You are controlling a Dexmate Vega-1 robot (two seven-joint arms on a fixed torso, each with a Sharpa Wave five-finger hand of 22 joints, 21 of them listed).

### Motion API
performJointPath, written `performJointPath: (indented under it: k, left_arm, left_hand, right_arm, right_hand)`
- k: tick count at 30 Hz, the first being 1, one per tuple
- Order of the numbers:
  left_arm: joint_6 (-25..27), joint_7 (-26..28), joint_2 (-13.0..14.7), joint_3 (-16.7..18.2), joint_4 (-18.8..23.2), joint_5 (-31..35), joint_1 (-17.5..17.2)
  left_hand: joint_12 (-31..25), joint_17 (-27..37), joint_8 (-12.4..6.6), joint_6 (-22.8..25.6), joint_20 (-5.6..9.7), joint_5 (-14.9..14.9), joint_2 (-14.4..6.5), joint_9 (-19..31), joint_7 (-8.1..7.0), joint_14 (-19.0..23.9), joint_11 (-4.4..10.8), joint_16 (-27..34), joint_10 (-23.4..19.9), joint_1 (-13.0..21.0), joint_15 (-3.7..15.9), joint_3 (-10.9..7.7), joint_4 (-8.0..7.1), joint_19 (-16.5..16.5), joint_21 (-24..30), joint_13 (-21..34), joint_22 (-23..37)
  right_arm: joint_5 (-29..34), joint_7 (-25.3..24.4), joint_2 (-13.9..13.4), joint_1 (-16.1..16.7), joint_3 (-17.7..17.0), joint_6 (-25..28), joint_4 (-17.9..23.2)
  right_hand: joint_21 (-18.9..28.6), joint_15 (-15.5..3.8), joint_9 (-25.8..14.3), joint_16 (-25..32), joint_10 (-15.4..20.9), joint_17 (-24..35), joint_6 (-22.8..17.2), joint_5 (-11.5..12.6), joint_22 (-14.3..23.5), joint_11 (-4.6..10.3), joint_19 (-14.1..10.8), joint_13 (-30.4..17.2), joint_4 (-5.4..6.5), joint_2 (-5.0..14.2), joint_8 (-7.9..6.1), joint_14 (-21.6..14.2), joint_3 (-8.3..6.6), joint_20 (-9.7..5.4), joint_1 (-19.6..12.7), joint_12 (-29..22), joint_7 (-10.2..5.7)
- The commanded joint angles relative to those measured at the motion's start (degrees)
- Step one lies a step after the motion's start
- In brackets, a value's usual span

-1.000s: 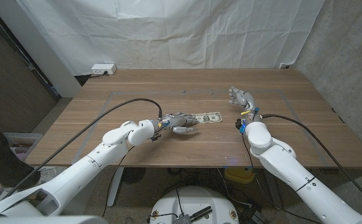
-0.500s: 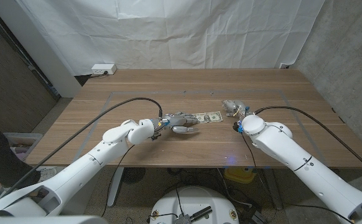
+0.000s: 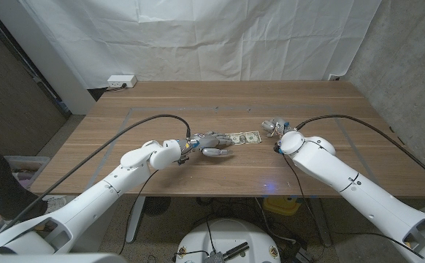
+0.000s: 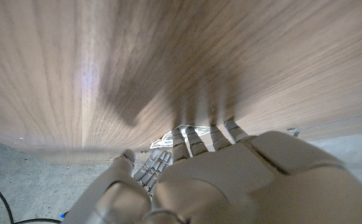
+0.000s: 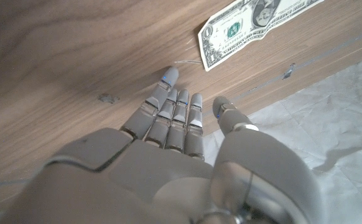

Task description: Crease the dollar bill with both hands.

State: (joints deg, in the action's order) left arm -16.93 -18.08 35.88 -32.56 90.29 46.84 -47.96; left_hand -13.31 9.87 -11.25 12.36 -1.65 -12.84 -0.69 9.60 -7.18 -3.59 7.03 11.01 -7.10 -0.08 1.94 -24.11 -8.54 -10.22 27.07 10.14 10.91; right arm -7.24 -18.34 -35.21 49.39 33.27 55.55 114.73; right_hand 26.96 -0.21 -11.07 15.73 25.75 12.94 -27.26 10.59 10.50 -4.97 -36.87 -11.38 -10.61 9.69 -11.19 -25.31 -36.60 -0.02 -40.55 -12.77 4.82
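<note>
A green and white paper dollar bill (image 5: pixel 255 25) lies on the brown wooden table (image 5: pixel 75 56). Its corners show the numeral 1; the rest of its print is too small to read.

table (image 3: pixel 161 109): wood grain, matt, smooth | dollar bill (image 5: pixel 255 22): printed paper, flat | robot hand (image 5: pixel 168 143): grey matt plastic | arms (image 3: pixel 344 179): glossy white plastic | backdrop (image 3: pixel 198 36): wrinkled white cloth

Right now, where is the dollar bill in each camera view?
Head view: dollar bill at table centre, left hand on its end.
Left wrist view: a sliver past the fingertips.
Right wrist view: beyond the right hand, apart.
Shared landmark: the wooden table.
</note>
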Motion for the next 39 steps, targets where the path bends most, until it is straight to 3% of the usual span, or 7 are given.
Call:
performJointPath:
  k: [1,7,11,15,19,31,39]
  left_arm:
    - [0.16,-0.73,-0.07,-0.18,0.02,0.36,0.14]
    - [0.35,-0.80,-0.12,-0.22,-0.05,0.50,0.18]
    - [0.47,-0.89,-0.14,-0.21,-0.07,0.50,0.21]
    - [0.37,-0.99,-0.18,-0.26,-0.25,0.37,0.34]
    - [0.29,-0.85,-0.27,-0.27,-0.45,0.29,0.44]
    - [-0.34,-0.74,-0.63,-0.56,-1.38,0.11,1.31]
    - [-0.55,-0.80,-0.96,-0.86,-2.21,0.05,1.91]
  left_hand:
    - [0.06,0.08,-0.08,5.80,-0.28,-0.30,-0.27,0.41,3.13,0.18,-0.89,-0.10,-6.02,0.36,3.48,0.26,-0.06,-9.87,0.01,0.34,0.11]
    - [0.21,0.08,0.11,5.51,-0.18,-0.36,-0.34,0.41,3.13,0.11,-0.92,-0.18,-5.87,0.39,3.54,0.35,-0.10,-9.88,-0.04,0.34,0.11]
    - [0.29,0.08,0.17,5.43,-0.16,-0.39,-0.37,0.42,3.17,0.10,-1.01,-0.21,-5.78,0.41,3.56,0.39,-0.12,-9.88,-0.07,0.35,0.11]
    - [0.38,0.07,0.23,5.35,-0.10,-0.42,-0.41,0.42,3.16,0.10,-0.92,-0.24,-5.67,0.43,3.57,0.44,-0.14,-9.88,-0.10,0.35,0.11]
    - [0.42,0.07,0.27,5.30,-0.14,-0.45,-0.45,0.42,3.16,0.09,-0.94,-0.26,-5.65,0.44,3.59,0.48,-0.16,-9.87,-0.12,0.36,0.11]
    - [0.54,0.06,0.36,5.24,-0.03,-0.54,-0.54,0.43,3.00,0.16,-0.94,-0.31,-5.70,0.51,3.67,0.64,-0.18,-9.75,-0.17,0.37,0.11]
    - [0.64,0.06,0.39,5.24,-0.04,-0.60,-0.59,0.43,3.07,0.19,-0.94,-0.34,-5.65,0.55,3.76,0.73,-0.18,-9.69,-0.21,0.37,0.10]
  right_arm:
    - [-5.17,-0.36,3.22,6.37,-7.96,-14.92,-2.75]
    - [-10.20,0.68,5.64,9.45,-12.20,-24.29,-5.64]
    - [-11.15,0.68,5.79,9.84,-12.57,-26.52,-6.11]
    - [-10.67,-0.87,6.05,10.06,-12.31,-28.05,-6.21]
    - [-8.64,-2.55,5.19,9.06,-10.69,-25.42,-5.09]
    - [-3.25,-3.22,2.71,4.58,-4.91,-14.00,-1.22]
    - [0.52,-3.61,2.61,2.54,-2.04,-11.27,-0.82]
  right_hand:
    - [1.48,-1.01,-0.34,1.39,-0.60,0.83,0.86,-0.35,0.20,0.01,-2.95,-0.28,0.80,-0.36,0.23,-2.74,1.01,-0.98,-1.35,0.32,-0.03]
    - [2.79,-1.81,-0.45,2.86,1.25,1.66,-0.49,-0.24,0.40,0.23,-4.83,-0.35,0.51,0.03,-0.44,-5.58,1.60,-2.07,-3.69,-0.46,0.01]
    - [2.08,-0.53,-0.63,1.96,2.76,2.25,-1.45,-0.30,0.31,2.42,-1.50,-0.35,0.51,-0.38,-0.80,-2.51,2.69,-0.13,-6.48,-0.77,-2.50]
    - [0.88,0.39,-0.75,0.73,2.61,2.28,-1.21,-0.45,0.03,2.30,1.77,-0.37,0.64,-0.86,-0.67,0.68,3.81,1.61,-7.82,-0.51,-2.74]
    - [0.36,0.85,-0.80,0.25,2.77,1.86,-1.83,-0.71,-0.29,1.01,2.41,-0.40,0.43,-2.43,-0.89,1.29,5.16,3.17,-8.41,-0.48,-1.94]
    - [0.78,0.76,-0.90,1.80,4.99,1.49,-4.45,-0.69,-0.47,0.41,-0.50,-0.54,0.78,-2.06,-1.50,-3.01,6.49,1.99,-11.71,-1.11,-1.31]
    - [-0.90,0.03,-0.95,0.44,4.19,1.49,-4.62,-0.70,-0.59,0.90,2.29,-0.60,1.20,-1.98,-1.24,0.44,8.11,0.80,-12.73,-0.62,-2.00]
